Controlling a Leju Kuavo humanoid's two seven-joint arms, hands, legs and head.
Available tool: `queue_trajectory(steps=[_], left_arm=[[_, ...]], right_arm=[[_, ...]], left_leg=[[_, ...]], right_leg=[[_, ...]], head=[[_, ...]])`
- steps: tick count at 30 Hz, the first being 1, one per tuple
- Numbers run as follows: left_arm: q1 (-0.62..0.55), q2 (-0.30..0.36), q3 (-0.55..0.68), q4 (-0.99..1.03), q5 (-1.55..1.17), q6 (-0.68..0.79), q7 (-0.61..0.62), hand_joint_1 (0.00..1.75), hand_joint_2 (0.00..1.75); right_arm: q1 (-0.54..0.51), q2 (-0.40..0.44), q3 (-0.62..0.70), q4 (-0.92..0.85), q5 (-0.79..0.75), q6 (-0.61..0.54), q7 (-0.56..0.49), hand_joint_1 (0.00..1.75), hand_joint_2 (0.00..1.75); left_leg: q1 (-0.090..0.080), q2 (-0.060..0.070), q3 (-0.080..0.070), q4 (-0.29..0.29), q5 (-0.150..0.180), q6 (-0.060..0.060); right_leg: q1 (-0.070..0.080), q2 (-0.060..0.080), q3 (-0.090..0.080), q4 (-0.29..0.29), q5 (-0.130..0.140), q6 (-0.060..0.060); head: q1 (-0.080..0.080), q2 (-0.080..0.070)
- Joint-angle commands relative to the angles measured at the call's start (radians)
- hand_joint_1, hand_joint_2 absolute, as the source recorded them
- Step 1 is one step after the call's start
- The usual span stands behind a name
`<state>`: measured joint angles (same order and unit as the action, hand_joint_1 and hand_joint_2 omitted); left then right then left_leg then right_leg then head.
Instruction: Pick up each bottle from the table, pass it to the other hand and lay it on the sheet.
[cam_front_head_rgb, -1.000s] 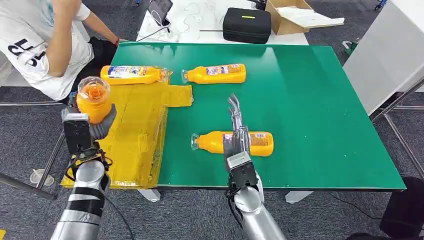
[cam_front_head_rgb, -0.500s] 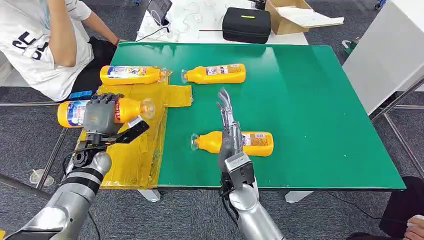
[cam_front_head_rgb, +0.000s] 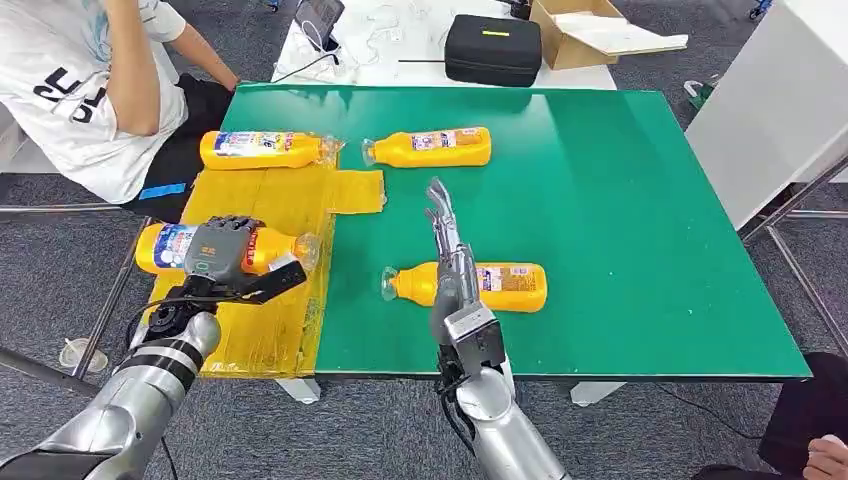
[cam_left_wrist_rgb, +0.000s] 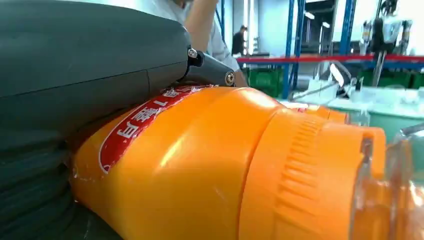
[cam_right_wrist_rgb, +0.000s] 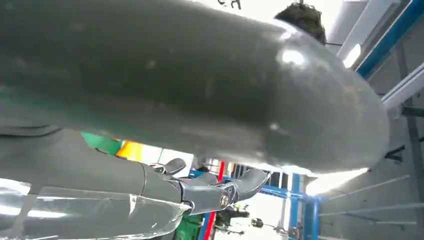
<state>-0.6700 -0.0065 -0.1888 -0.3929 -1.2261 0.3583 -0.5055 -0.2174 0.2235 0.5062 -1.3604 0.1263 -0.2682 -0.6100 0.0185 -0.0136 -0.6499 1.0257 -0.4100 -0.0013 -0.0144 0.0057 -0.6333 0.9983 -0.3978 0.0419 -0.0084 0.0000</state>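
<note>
My left hand (cam_front_head_rgb: 228, 262) grips an orange bottle (cam_front_head_rgb: 165, 247) lying sideways, low over the yellow sheet (cam_front_head_rgb: 290, 205) at the table's left side. In the left wrist view the bottle (cam_left_wrist_rgb: 200, 165) sits close under the hand's grey cover (cam_left_wrist_rgb: 75, 75). My right hand (cam_front_head_rgb: 450, 262) is open with its fingers stretched forward, above a second orange bottle (cam_front_head_rgb: 512, 286) that lies on the green table (cam_front_head_rgb: 620, 200). A third bottle (cam_front_head_rgb: 262, 149) lies at the sheet's far edge. Another (cam_front_head_rgb: 432, 147) lies on the green mat beside it. In the right wrist view the fingers (cam_right_wrist_rgb: 210, 192) are spread and hold nothing.
A person in a white shirt (cam_front_head_rgb: 70, 80) sits at the table's far left corner. Behind the table a white desk carries a black case (cam_front_head_rgb: 493, 48) and a cardboard box (cam_front_head_rgb: 590, 30). A white table (cam_front_head_rgb: 780, 100) stands on the right.
My left hand turned its bottle from upright to lying flat and lowered it toward the sheet. The right hand drifted slightly left with its fingers still spread.
</note>
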Motion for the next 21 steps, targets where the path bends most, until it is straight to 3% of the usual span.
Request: queue_trajectory(steps=[1,6,7,11,13,14,15,21], left_arm=[[-0.039,0.022,-0.019,0.092,0.034,-0.120,-0.005,1.75,1.75],[-0.018,0.034,-0.032,0.095,0.054,-0.236,-0.018,1.75,1.75],[-0.015,0.034,-0.033,0.094,0.055,-0.235,-0.019,1.75,1.75],[-0.008,0.031,-0.028,0.097,0.066,-0.242,-0.024,1.75,1.75],[-0.007,0.030,-0.026,0.097,0.070,-0.250,-0.025,1.75,1.75],[-0.005,0.031,-0.023,0.095,0.076,-0.254,-0.030,1.27,1.75],[-0.003,0.028,-0.012,0.096,0.096,-0.282,-0.033,0.00,1.75],[0.010,0.023,-0.002,0.087,0.116,-0.286,-0.051,0.00,1.75]], right_arm=[[-0.041,-0.010,0.022,0.086,-0.007,0.018,0.010,0.00,0.00],[-0.043,-0.004,0.015,0.104,-0.011,0.038,0.015,0.00,0.00],[-0.043,-0.003,0.015,0.107,-0.011,0.038,0.015,0.00,0.00],[-0.045,-0.002,0.016,0.113,-0.010,0.042,0.015,0.00,0.00],[-0.046,-0.001,0.016,0.115,-0.010,0.043,0.015,0.00,0.00],[-0.047,0.000,0.016,0.117,-0.010,0.045,0.016,0.00,0.00],[-0.047,0.001,0.016,0.121,-0.010,0.047,0.016,0.00,0.00],[-0.047,0.003,0.015,0.125,-0.011,0.048,0.016,0.00,0.00]], left_leg=[[0.000,0.003,0.005,-0.001,-0.002,0.001],[0.000,0.002,0.003,-0.001,-0.001,0.001],[0.000,0.005,0.009,-0.001,-0.003,0.001],[0.000,0.002,0.002,-0.001,-0.001,0.000],[0.000,0.004,0.009,-0.001,-0.003,0.001],[0.000,0.003,0.004,-0.001,-0.001,0.001],[0.000,0.004,0.007,-0.001,-0.002,0.001],[0.000,0.003,0.006,-0.001,-0.002,0.001]], right_leg=[[0.001,0.001,0.004,-0.001,-0.001,-0.002],[0.000,0.002,0.003,-0.001,0.000,-0.001],[0.001,0.002,0.008,-0.002,-0.002,-0.002],[0.000,0.001,0.002,-0.001,0.000,-0.001],[0.001,0.002,0.008,-0.001,-0.002,-0.003],[0.000,0.002,0.004,-0.001,0.000,-0.001],[0.001,0.002,0.006,-0.001,-0.001,-0.002],[0.000,0.001,0.006,-0.001,-0.001,-0.002]], head=[[0.000,0.000],[0.000,0.000],[0.000,0.000],[0.000,0.000],[0.000,0.000],[0.000,0.000],[0.000,0.000],[0.000,0.000]])
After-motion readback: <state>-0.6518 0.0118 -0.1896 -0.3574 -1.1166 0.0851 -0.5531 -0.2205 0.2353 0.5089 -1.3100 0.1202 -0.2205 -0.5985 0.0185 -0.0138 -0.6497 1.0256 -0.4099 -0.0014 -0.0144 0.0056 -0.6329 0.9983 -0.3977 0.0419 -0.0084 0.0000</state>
